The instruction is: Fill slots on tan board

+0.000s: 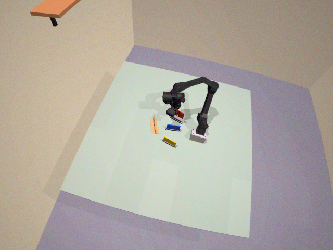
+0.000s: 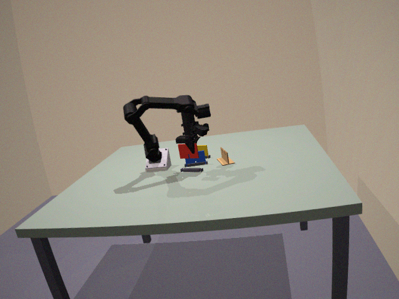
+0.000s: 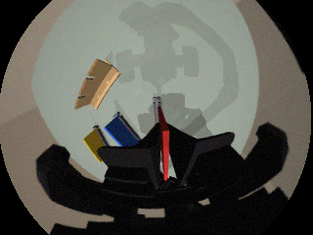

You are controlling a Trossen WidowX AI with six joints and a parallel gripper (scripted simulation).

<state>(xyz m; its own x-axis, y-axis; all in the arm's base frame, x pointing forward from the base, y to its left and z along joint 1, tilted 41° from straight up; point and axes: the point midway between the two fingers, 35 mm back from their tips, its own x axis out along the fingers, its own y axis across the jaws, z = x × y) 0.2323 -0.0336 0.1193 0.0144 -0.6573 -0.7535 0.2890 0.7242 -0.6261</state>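
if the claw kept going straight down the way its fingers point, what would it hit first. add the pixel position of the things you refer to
Probably the empty holder (image 1: 176, 119) (image 2: 192, 169) (image 3: 156, 102) below, met by the bottom edge of the red board (image 1: 179, 114) (image 2: 186, 151) (image 3: 165, 142) in the claw (image 2: 193, 151) (image 3: 166, 178); exact alignment is hard to judge.
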